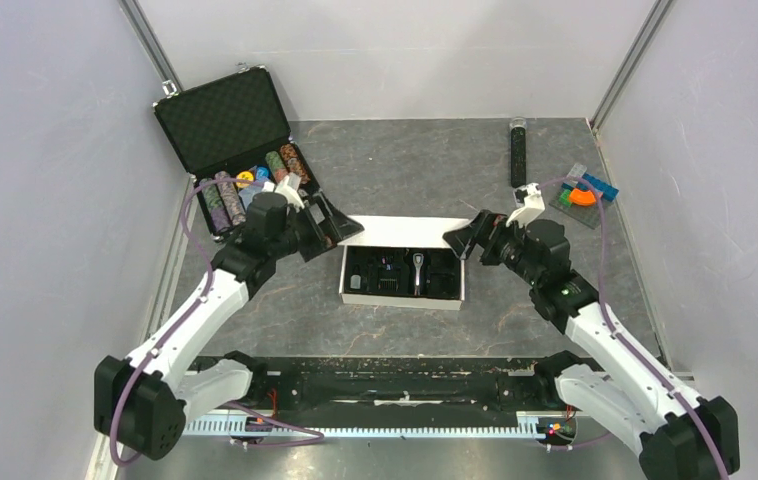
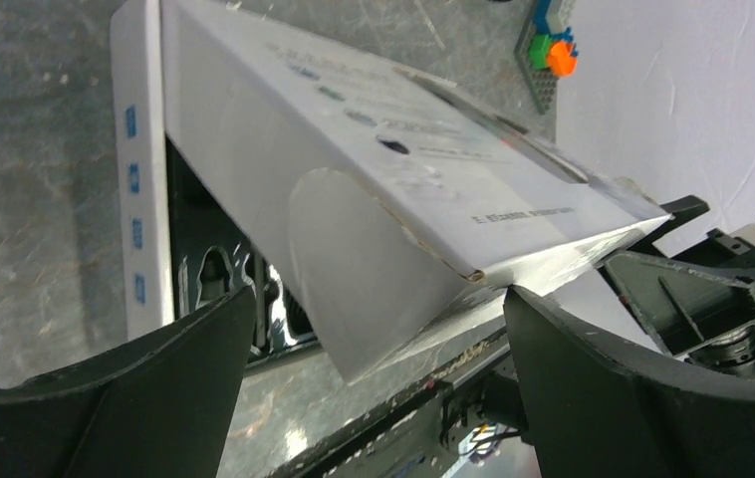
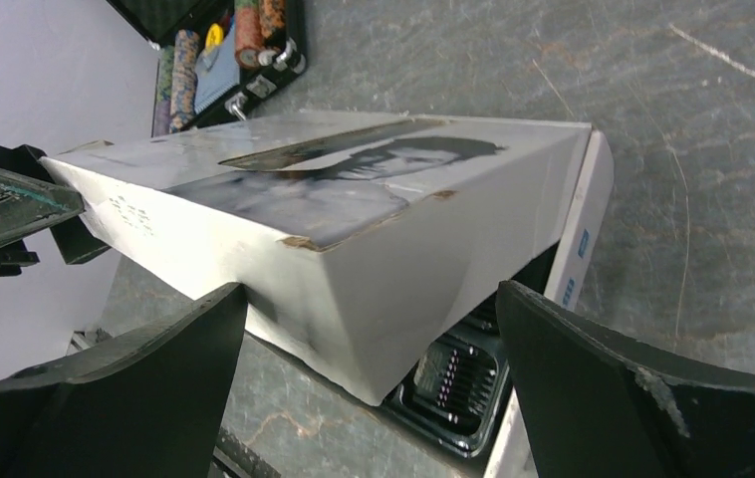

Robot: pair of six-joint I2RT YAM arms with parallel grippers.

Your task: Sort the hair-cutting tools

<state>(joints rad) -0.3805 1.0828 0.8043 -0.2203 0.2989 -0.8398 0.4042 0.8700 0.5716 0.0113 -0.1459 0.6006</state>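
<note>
Top: box (image 1: 402,299) on tabletop (image 1: 405,160), clipper (image 1: 418,270) in tray (image 1: 365,270); rest of tray too dark to read. Left tool (image 1: 330,230), right tool (image 1: 465,240) both wide, empty, flanking box.
Left wrist: raised lid (image 2: 354,149) hides most of tray.
Right wrist: lid covers clipper; toothed comb attachment (image 3: 450,373) peeks under.

Bright, even light falls from overhead, so shadows are short and soft-edged. In the top view the pale walls (image 1: 45,200) wash out, and the grey table (image 1: 405,150) carries a dull sheen towards 6 o'clock. In the left wrist view the white box lid (image 2: 354,179) glares and its print is smeared. The fingers (image 2: 134,408) of the left gripper (image 2: 376,299), at 7 and 5 o'clock, are dark and soft. The right wrist view is crisper, sharpest on the table at 2 o'clock.
</note>
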